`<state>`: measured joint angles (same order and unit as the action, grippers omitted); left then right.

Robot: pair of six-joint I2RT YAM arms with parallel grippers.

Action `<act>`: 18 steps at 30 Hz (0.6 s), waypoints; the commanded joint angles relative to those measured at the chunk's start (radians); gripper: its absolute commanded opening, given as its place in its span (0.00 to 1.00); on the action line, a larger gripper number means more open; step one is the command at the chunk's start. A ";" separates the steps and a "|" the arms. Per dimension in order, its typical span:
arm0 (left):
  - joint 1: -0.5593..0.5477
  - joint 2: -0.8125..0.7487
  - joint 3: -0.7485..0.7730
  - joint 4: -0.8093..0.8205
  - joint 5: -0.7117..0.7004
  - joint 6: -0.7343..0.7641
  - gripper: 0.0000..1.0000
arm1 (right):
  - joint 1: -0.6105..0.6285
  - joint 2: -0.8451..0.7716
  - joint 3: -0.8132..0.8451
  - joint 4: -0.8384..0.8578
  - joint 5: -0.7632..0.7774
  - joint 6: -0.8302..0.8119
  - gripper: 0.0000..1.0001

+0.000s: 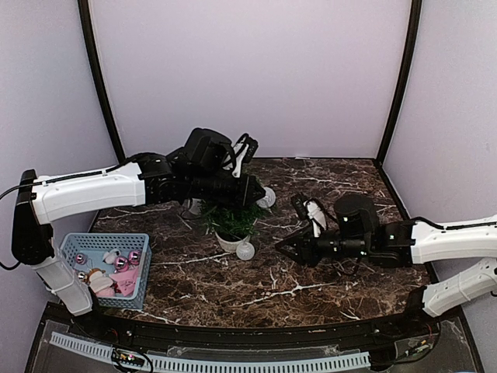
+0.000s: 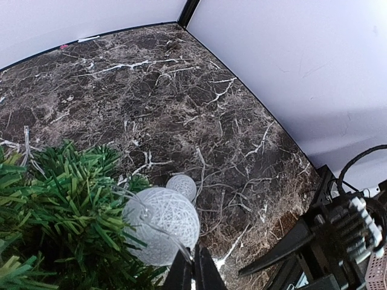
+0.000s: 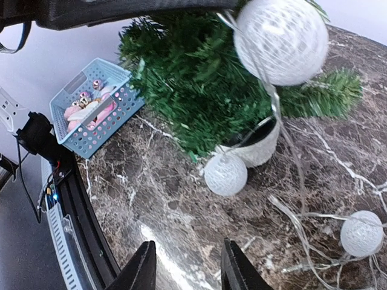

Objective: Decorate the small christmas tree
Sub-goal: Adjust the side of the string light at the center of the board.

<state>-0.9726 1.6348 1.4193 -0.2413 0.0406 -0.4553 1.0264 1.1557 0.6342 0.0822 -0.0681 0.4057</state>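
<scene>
Dark brown marble with white veins makes up the counter [image 1: 326, 280], and the small christmas tree [image 1: 233, 217] stands near its middle in a round white pot [image 1: 231, 242].

The left arm reaches in over the treetop. The left hand [image 2: 195, 275] is pressed together, pinching the clear wire of a string of white woven ball lights [image 2: 162, 225]. One large ball hangs just below the fingertips, against the outer branches. A second ball [image 1: 245, 250] lies on the counter, just beside the pot. A third ball [image 3: 361, 232] lies further along the wire on the marble, among loose loops of it.

The right hand [image 3: 187, 269] hovers low over the counter, near the tree on its right side. Its fingers [image 3: 142, 266] are spread with nothing between them.

A blue plastic basket [image 1: 78, 245] sits at the counter's near left corner, well apart from the tree. It holds pink and silver baubles [image 1: 124, 263].
</scene>
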 commanded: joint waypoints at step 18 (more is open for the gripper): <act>0.002 -0.007 0.029 -0.005 0.017 0.007 0.00 | 0.073 0.324 0.111 0.255 0.393 -0.368 0.36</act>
<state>-0.9726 1.6348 1.4204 -0.2413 0.0448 -0.4553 1.0950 1.4425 0.7097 0.2672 0.2493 0.1116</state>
